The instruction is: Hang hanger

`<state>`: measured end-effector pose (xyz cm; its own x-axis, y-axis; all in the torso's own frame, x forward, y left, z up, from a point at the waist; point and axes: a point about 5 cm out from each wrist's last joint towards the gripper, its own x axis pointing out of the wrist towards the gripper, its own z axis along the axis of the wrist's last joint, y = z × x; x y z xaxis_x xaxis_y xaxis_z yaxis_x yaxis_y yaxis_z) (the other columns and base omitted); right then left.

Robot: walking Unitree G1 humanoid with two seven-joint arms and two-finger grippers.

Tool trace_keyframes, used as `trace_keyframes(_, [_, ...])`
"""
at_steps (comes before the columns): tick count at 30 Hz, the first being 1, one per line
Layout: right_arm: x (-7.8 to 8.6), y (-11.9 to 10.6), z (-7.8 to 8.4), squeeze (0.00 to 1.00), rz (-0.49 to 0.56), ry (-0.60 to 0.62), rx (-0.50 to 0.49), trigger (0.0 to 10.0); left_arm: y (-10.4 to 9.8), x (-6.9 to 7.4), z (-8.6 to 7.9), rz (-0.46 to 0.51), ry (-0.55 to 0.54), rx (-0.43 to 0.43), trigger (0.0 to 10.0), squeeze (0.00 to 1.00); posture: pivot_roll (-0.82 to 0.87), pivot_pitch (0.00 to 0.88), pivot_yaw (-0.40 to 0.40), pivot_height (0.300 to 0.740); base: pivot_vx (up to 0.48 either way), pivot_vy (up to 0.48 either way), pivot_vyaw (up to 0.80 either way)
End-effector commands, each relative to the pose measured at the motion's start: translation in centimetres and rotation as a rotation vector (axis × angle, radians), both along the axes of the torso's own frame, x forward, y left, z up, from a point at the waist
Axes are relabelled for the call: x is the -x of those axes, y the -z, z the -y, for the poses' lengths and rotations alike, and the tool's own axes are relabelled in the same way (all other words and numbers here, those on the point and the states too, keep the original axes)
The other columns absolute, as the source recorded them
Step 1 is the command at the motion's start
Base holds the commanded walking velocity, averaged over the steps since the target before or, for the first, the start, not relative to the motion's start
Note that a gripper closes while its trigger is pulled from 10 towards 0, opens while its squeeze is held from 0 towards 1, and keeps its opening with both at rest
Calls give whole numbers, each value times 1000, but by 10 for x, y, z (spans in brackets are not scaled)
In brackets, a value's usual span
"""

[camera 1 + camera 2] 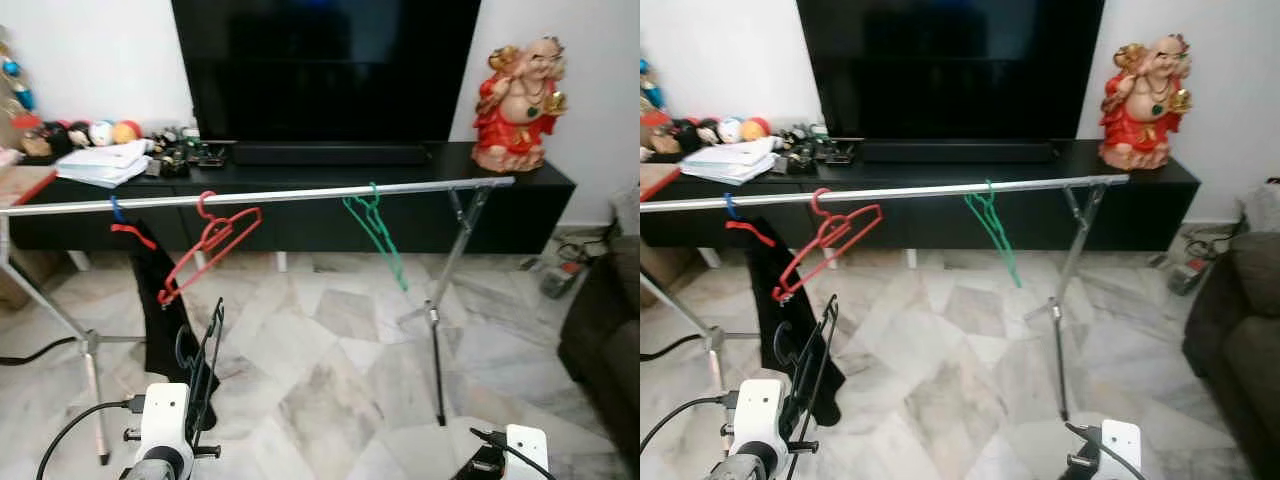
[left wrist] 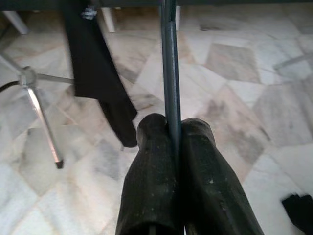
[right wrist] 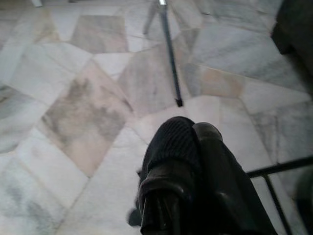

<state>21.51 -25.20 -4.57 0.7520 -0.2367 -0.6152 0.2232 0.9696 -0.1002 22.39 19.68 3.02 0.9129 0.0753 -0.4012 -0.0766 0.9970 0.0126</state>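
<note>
We stand before a silver clothes rail (image 1: 260, 195) set on tripod legs, with a black TV cabinet (image 1: 520, 195) behind it. Our left pincer (image 2: 172, 128) is pressed tight on the thin bar of a dark hanger (image 1: 203, 355), which rises upright out of the fingertips, its hook near the top and well below the rail. From here, we judge that the main risk is the hook missing the rail or snagging the red hanger (image 1: 210, 245), which hangs tilted on the rail just above and beyond the pincer. A black cloth (image 1: 160, 300) hangs just beside the held hanger on its left and could catch it on the way up. Because the grip is on a narrow bar, the hanger may also swivel between the fingers as we lift. Further right along the rail hangs a green hanger (image 1: 378, 235), well apart from the pincer. Our right pincer (image 3: 188, 134) points at the marble floor (image 3: 73, 112), fingers together and holding nothing.
</note>
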Motion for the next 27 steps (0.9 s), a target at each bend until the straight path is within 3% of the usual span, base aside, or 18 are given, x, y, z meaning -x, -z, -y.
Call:
trace_keyframes(1, [-10, -5, -6, 0, 39, -14, -12, 10000, -2, -1, -6, 2, -16, -17, 10000, 0, 43, 0, 5, 740, 0, 480, 0])
trace_keyframes(20, [-14, -8, -8, 0, 60, -33, -22, 10000, -2, -2, -7, 9, -24, -15, 10000, 0, 43, 0, 5, 740, 0, 476, 0])
trace_keyframes(27, [-14, -9, -6, 0, 63, -32, -20, 10000, -1, -1, -11, 11, -29, -33, 10000, 0, 40, 0, 6, 740, 0, 135, 0])
